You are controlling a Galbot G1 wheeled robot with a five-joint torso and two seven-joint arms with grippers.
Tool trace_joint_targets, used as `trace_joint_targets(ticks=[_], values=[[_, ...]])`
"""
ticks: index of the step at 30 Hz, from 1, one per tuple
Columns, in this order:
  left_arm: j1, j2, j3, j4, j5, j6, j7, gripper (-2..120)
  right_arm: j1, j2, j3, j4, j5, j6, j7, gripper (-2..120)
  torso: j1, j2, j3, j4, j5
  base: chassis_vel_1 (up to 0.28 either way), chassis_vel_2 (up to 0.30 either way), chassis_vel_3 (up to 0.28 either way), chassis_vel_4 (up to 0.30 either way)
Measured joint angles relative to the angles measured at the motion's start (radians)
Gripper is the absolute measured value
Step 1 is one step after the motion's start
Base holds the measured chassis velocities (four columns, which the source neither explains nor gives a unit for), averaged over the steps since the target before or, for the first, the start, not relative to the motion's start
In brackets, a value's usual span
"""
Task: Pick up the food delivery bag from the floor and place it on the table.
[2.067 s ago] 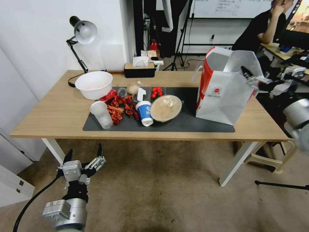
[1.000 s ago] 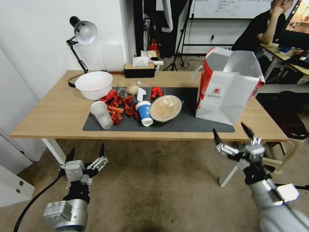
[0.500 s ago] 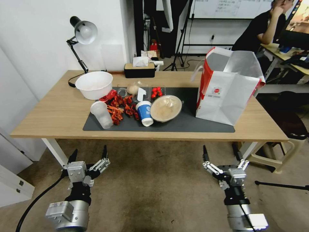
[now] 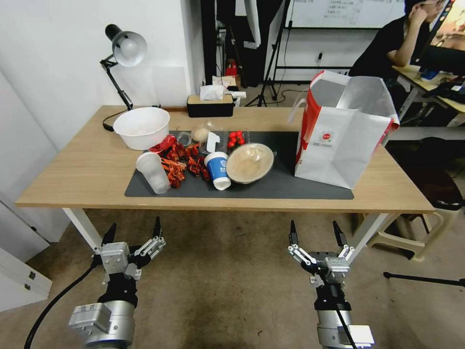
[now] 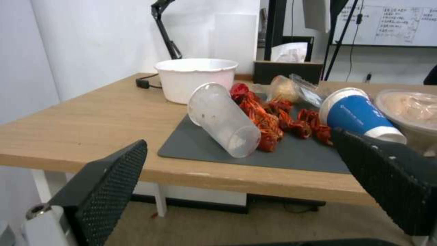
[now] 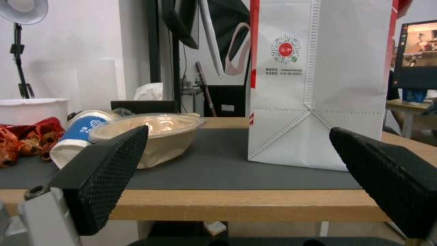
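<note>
The food delivery bag (image 4: 341,133) stands upright on the counter (image 4: 77,177), at the right end of the dark grey mat (image 4: 286,182), its mouth open so the silver foil lining shows; in the right wrist view its top is cut off, leaving the stiff white creased paper, a red edge stripe and the round red logo. Small print beneath that logo is too fine to read. The left gripper (image 4: 131,232) hangs low over the floor (image 4: 227,295) in front of the counter's left part, fingers (image 5: 109,191) spread apart and holding nothing, their black pads finely dimpled. The right gripper (image 4: 315,234) hangs level with it below the counter's right part, fingers (image 6: 102,174) likewise released. On the mat lie a clear ribbed plastic cup (image 4: 152,172) tipped on its side, a blue paper cup (image 4: 217,169) also toppled, red cooked crayfish (image 4: 177,162) and a lidded beige bowl (image 4: 249,162) whose contents stay cloudy. A white bowl (image 4: 141,127) sits just beside the mat.
</note>
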Motion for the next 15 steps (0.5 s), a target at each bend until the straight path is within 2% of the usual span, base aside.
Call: trace_joint_targets(ticks=[15], values=[[0.004,-0.011,0.007,0.015,0.025,-0.029,0.005,100,0.0,0.004,0.01,-0.007,-0.01,0.025,-0.016,100,0.0,0.0,0.0,0.0,0.0001,0.0,0.0,0.0,0.0]])
